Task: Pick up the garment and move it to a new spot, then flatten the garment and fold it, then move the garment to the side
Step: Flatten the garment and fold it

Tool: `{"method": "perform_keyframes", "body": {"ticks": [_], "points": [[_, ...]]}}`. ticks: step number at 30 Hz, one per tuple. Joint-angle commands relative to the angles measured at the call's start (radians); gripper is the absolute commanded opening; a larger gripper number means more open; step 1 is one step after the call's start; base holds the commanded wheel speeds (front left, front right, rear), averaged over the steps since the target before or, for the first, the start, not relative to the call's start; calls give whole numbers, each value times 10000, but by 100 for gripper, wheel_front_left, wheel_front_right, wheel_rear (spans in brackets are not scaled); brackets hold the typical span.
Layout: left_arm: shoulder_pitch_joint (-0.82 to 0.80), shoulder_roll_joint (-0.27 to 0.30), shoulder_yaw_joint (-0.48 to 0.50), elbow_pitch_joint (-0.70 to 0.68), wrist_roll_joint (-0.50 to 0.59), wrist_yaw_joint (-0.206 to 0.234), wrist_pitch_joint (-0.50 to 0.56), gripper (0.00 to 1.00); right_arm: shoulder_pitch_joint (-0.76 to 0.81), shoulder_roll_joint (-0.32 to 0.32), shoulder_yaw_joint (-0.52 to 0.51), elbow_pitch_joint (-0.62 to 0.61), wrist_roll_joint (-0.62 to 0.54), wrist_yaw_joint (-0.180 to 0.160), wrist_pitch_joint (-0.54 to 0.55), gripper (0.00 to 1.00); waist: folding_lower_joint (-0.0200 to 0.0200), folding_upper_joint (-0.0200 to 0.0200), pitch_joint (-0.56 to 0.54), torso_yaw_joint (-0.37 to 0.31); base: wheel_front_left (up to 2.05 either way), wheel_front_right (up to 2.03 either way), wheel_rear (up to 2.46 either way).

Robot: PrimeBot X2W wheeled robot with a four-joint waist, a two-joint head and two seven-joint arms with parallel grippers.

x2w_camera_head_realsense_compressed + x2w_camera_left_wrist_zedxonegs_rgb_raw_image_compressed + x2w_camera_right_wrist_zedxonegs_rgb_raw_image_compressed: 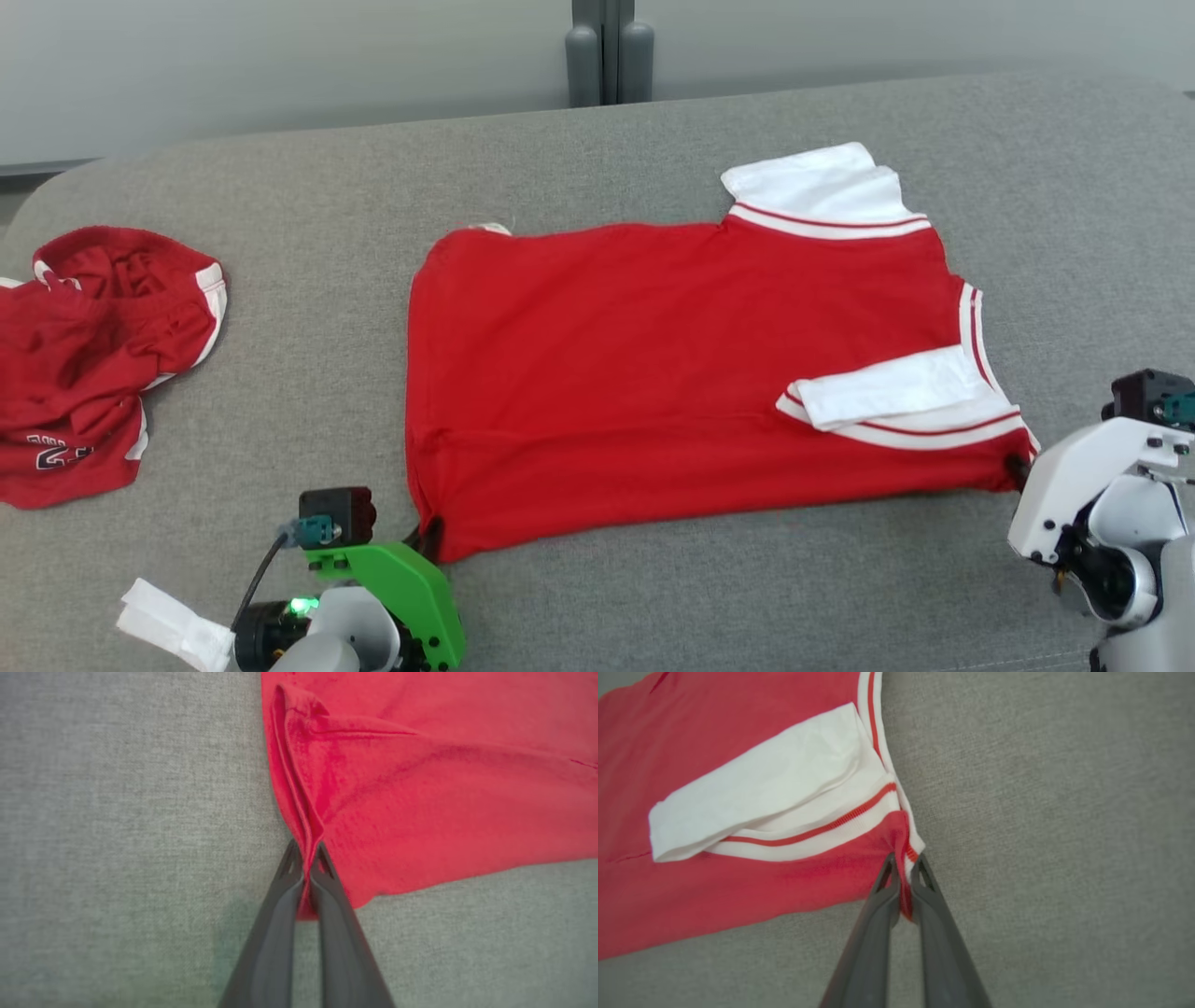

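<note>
The red garment (653, 373) lies flat in the middle of the grey padded surface (299, 187). In the head view both grippers' fingertips are barely visible at its near hem. The left gripper (306, 858) is clamped on the near left corner, and the right gripper (903, 868) on the near right corner beside the striped trim. A second red piece (84, 364), possibly shorts, is cut off at the left edge. Grey surface lies open between the two.

Grey woven upholstery (653, 597) stretches under and all around the left pincer (428, 539). Well beyond it, past the rounded far edge, stands a pale wall (280, 65) with a grey upright post (609, 51). The light is soft and even.
</note>
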Motion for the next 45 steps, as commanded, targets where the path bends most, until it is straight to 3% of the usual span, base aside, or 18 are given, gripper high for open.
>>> {"method": "perform_keyframes", "body": {"ticks": [1, 10, 11, 12, 21, 25, 30, 37, 45], "points": [[370, 163, 21, -213, -34, 129, 122, 0, 337, 25, -79, -299, 90, -16, 243, 0, 0, 0, -244, 8, 0, 0, 0], [1604, 802, -121, -1926, -404, 867, 1361, 0, 1678, 279, -389, -1776, 195, -16, 1489, 0, 0, 0, -413, -98, 0, 0, 0], [1631, 840, -80, -2019, -375, 927, 1297, 0, 1684, 279, -426, -1825, 171, -16, 1474, 13, 0, 0, -418, -109, 0, 0, 0], [1674, 884, -19, -2165, -327, 1014, 1206, 100, 1695, 296, -436, -1876, 140, -16, 1462, 100, 0, 0, -427, -130, 0, 0, 0], [1280, 1054, 267, -2633, -456, 1150, 1240, 100, 685, 284, 15, -2289, -154, -15, 911, 100, 0, 0, -330, -186, 0, 0, 0], [380, 1230, 417, -2800, -415, 1177, 1709, 100, -562, -131, 670, -2211, -48, -15, 1054, 100, 0, 0, -98, -173, 0, 0, 0], [-1653, 1173, 435, -2090, -190, 921, 2382, 100, -2743, -680, 1522, -1034, 581, -15, 1234, 100, 0, 0, 502, -124, 0, 0, 0], [-4250, 698, 354, -355, 66, 462, 2823, 100, -5442, -1243, 2339, 1371, 1018, -15, 348, 100, 0, 0, 1474, -107, 0, 0, 0], [-5641, 180, 77, 1395, 336, 3, 2598, 100, -7223, -1576, 3418, 3181, 1131, -15, -494, 100, 0, 0, 2214, -255, 0, 0, 0]]}}
